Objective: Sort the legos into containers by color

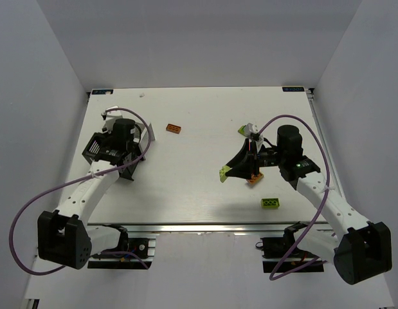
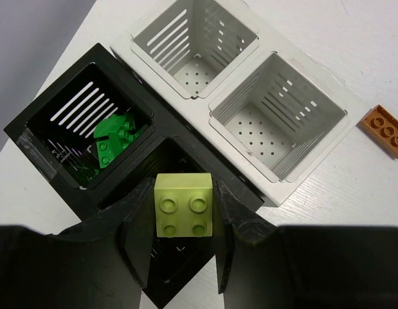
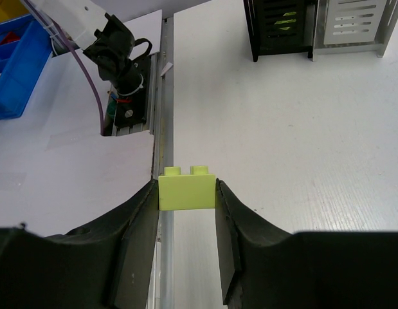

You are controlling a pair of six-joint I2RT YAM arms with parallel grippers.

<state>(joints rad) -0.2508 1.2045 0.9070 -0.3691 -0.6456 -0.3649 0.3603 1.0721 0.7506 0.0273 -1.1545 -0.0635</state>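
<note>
My left tool [image 2: 183, 215] is pinching a lime brick [image 2: 184, 201] over the black box [image 2: 57, 87] cell right underneath. I'd center it, then let go.

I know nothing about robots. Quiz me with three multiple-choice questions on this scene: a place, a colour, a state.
1. The brick in the left gripper is: A on the floor; B above the black box; C on a shelf.
2. Bricks lying inside the black box are: A orange; B blue; C dark green.
3. The right gripper is: A open, empty; B shut on a lime brick; C shut on an orange brick.
Answers: B, the square lime brick hangs over a black compartment; C, dark green bricks show in the neighbouring compartment; B, that brick sits clamped in it.
</note>
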